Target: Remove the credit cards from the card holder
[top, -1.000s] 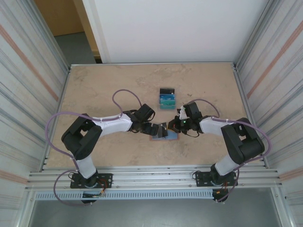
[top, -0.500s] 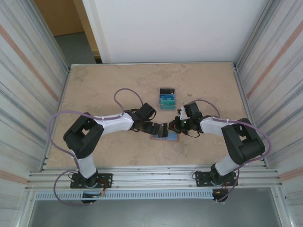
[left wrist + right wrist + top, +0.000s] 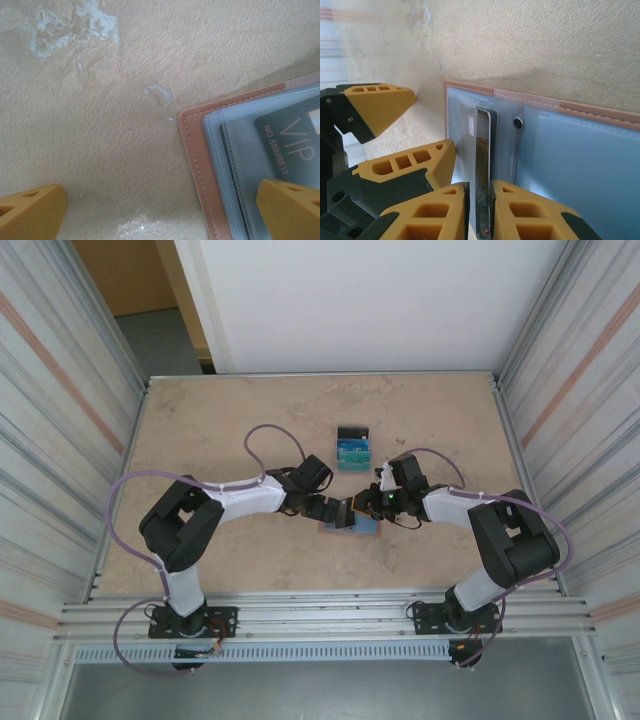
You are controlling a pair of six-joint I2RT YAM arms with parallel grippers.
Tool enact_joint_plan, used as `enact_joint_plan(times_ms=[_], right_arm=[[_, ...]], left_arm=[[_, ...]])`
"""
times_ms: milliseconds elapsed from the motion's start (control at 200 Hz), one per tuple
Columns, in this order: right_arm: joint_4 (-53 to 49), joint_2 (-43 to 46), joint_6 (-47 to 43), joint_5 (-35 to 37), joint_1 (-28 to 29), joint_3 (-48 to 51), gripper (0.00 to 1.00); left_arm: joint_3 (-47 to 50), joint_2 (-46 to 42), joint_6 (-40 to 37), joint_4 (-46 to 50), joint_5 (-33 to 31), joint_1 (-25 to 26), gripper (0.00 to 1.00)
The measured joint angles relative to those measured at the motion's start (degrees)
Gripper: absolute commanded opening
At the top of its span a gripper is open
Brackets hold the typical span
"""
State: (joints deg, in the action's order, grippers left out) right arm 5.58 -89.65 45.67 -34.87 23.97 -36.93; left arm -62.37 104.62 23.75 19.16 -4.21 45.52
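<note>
Front and centre on the worktop (image 3: 200,420), the card holder (image 3: 366,527) lies open, blue-grey pockets up. Right pincer (image 3: 480,192) is narrow, one finger either side of a black card (image 3: 483,145) whose far end sits at the pockets (whether it truly pinches, I cannot tell). Left pincer (image 3: 160,210) gapes wide, one fingertip over the holder's edge, the other above bare worktop. Farther back, well apart, black, blue and teal credit cards (image 3: 352,448) lie together.

Cards (image 3: 352,452) beyond card holder (image 3: 368,529); left table (image 3: 200,425) free.
</note>
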Motion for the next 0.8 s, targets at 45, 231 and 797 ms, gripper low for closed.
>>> enact_joint_plan(times_ms=[45,231,797], right_arm=[[0.37,0.00,0.04,-0.17,0.00,0.13,0.24],[2.86,-0.44,0.33,-1.25,0.00,0.85,0.23],[11.39,-4.11,3.43,-3.82,-0.24,2.58,0.21]], left_arm=[[-0.09,0.09,0.00,0.09,0.02,0.00,0.99],[-0.15,0.11,0.00,0.15,0.04,0.00,0.99],[-0.28,0.31,0.04,0.15,0.02,0.13,0.99]])
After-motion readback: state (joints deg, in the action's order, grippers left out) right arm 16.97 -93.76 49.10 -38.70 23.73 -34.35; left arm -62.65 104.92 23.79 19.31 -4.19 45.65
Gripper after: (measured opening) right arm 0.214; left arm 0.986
